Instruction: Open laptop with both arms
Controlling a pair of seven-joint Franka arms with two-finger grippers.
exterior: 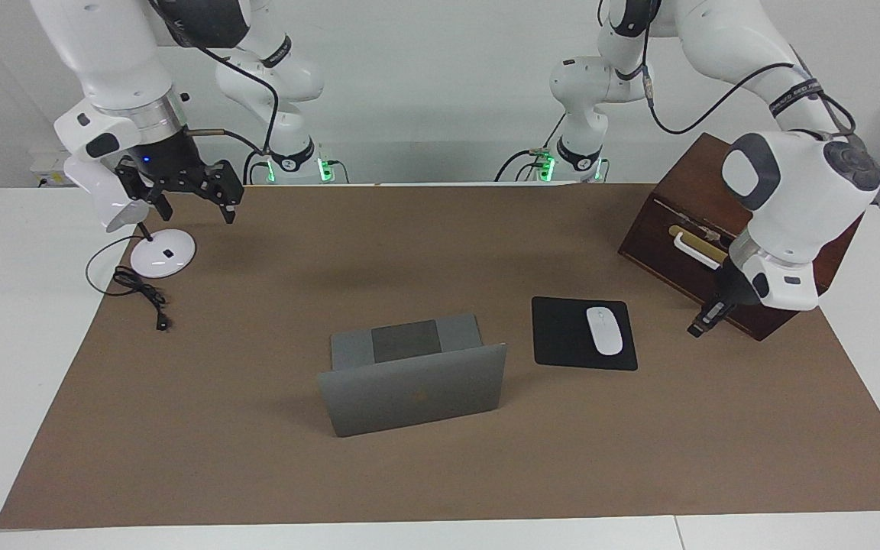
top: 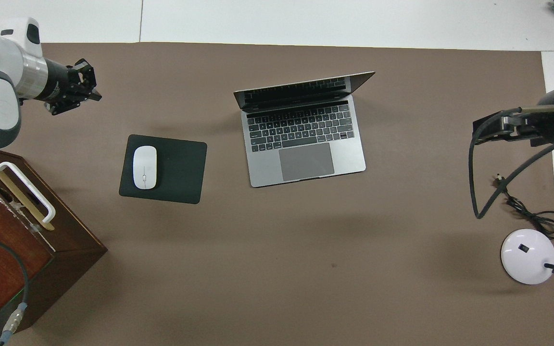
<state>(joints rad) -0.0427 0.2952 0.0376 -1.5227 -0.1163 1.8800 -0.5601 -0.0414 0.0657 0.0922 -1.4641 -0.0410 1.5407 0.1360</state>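
Laptop [exterior: 417,382] stands open, clear of both hands; left gripper [exterior: 703,321] pressed together, right gripper [exterior: 194,200] spread. Pushing its lid further risks overextending the hinge.

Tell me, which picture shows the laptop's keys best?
The overhead view. It looks steeply down at the open laptop, so its rows of dark keys and the trackpad show plainly. In the facing view the laptop turns the back of its raised lid to the camera, which hides the keys; only the trackpad end of the deck shows.
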